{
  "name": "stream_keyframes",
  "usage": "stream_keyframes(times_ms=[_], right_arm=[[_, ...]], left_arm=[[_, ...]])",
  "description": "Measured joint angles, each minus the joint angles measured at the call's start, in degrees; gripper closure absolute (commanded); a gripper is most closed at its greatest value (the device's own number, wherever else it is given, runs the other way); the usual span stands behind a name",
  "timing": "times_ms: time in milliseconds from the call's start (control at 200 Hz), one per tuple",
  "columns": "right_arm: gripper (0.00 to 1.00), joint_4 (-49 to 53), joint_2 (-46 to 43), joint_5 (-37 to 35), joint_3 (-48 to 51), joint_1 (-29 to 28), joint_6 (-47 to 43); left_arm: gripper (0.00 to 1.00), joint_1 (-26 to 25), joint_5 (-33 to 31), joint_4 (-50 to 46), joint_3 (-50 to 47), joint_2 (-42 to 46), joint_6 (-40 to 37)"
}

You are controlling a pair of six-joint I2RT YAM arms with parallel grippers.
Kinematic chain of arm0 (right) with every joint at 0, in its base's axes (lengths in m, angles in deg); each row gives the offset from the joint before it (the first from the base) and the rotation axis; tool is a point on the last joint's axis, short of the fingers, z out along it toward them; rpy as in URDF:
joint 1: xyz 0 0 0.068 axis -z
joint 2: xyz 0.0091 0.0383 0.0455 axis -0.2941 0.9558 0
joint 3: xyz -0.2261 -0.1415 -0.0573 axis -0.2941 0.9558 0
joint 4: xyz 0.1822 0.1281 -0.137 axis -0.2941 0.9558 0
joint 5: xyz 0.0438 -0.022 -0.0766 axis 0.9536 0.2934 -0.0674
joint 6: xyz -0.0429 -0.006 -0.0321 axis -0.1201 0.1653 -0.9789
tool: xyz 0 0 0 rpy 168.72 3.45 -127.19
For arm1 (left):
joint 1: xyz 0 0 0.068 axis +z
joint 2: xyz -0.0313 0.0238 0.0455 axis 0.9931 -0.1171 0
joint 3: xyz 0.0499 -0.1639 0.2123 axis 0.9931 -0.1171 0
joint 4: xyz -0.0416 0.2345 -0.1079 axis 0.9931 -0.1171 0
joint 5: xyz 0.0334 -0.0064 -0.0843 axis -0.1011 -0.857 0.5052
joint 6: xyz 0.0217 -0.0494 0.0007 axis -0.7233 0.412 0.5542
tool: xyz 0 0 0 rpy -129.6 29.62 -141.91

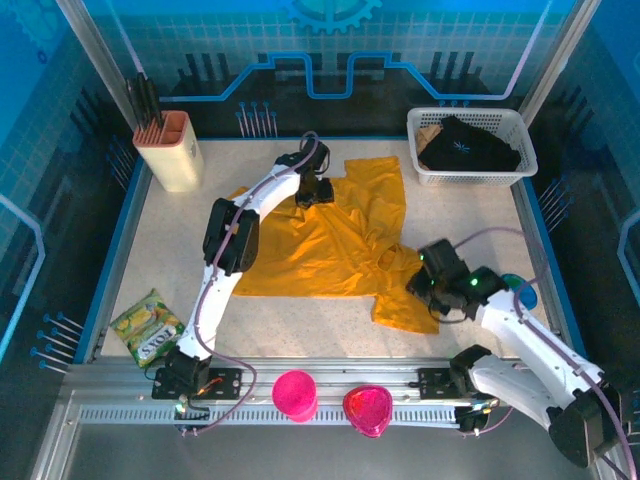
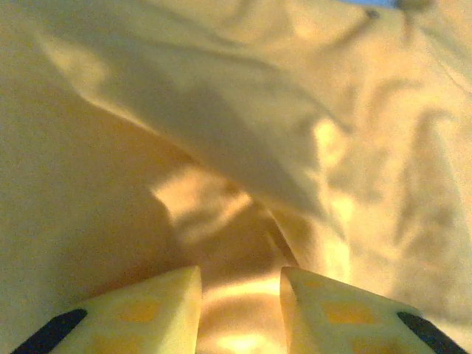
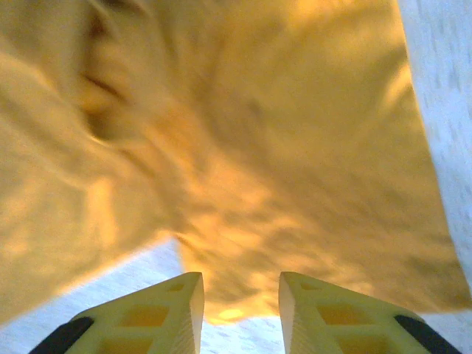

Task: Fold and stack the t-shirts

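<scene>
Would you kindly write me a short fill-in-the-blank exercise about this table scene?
1. The dark clothes lie in a white ____.
2. The snack packet lies at the table's near ____ corner.
3. The cup at the near edge is ____.
4. The left gripper is open above the ____.
Missing words: basket; left; pink; t-shirt.

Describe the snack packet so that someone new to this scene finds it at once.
Look at the table and go to its near left corner, left of the left arm's base. The packet lies flat there. It is small, green-yellow and printed, while the shirt in the middle is big, plain and orange.
</scene>
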Motion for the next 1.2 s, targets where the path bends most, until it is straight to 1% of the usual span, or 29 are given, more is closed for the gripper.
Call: stream_keyframes(times_ms=[80, 125, 235, 335, 445, 525, 621, 691, 751, 856, 881, 941, 1021, 1071, 1136, 1201], right_arm=[[0.57, 0.15, 5.79, -0.33, -8.46, 3.34, -7.5], [0.58, -0.15, 10.08, -0.31, -12.57, 5.03, -11.52], [0.65, -0.96, 21.92, -0.22, -21.0, 7.76, -20.0], [0.66, -1.66, 34.21, -0.39, -28.22, 9.4, -26.14], [0.66, -1.9, 46.14, -0.35, -35.21, 10.93, -30.67], [0.65, -1.66, 53.99, -0.39, -40.28, 11.93, -32.98], [0.62, -1.33, 61.94, -0.57, -45.79, 12.79, -34.82], [0.61, -0.76, 66.07, -0.83, -48.61, 13.05, -35.71], [0.61, -0.13, 68.87, -0.9, -50.58, 13.09, -36.41], [0.62, 1.07, 71.58, -0.81, -53.11, 13.09, -36.92], [0.64, 1.2, 71.73, -0.83, -53.62, 13.07, -37.05], [0.72, 1.27, 72.43, -0.81, -54.73, 13.2, -37.31], [0.87, 1.33, 73.07, -0.61, -55.63, 13.29, -38.03], [0.93, 1.31, 73.42, -0.59, -56.13, 13.4, -37.77], [1.0, 1.57, 73.79, -0.61, -56.96, 13.62, -38.14], [1.0, 1.86, 74.4, -0.76, -57.92, 14.08, -38.86]], left_arm=[[0.39, -1.51, -0.35, -0.85, -0.83, 3.63, -1.73], [0.36, -2.47, -0.79, -1.31, -1.07, 6.12, -2.01], [0.35, -5.31, -2.03, -1.49, -3.1, 15.32, -3.67], [0.36, -7.63, -2.91, -1.11, -8.15, 24.98, -4.26], [0.38, -9.57, -3.48, 0.42, -18.08, 34.53, -3.78], [0.38, -10.86, -3.74, 1.68, -26.4, 38.32, -2.36], [0.39, -12.55, -4.31, 3.02, -35.54, 39.17, -0.09], [0.39, -13.94, -4.46, 3.69, -41.88, 38.73, 1.92], [0.4, -14.88, -4.59, 4.07, -45.62, 38.14, 3.45], [0.4, -15.98, -4.63, 5.22, -49.11, 36.89, 5.79], [0.4, -16.06, -4.85, 5.64, -49.59, 36.52, 6.34], [0.41, -16.37, -5.46, 6.45, -50.29, 35.28, 7.34], [0.41, -16.48, -7.19, 7.1, -50.95, 33.16, 8.92], [0.41, -16.48, -8.87, 7.06, -51.76, 32.26, 9.55], [0.41, -16.48, -11.67, 6.62, -53.2, 31.71, 10.05], [0.41, -16.48, -14.32, 6.32, -53.92, 32.13, 10.69]])
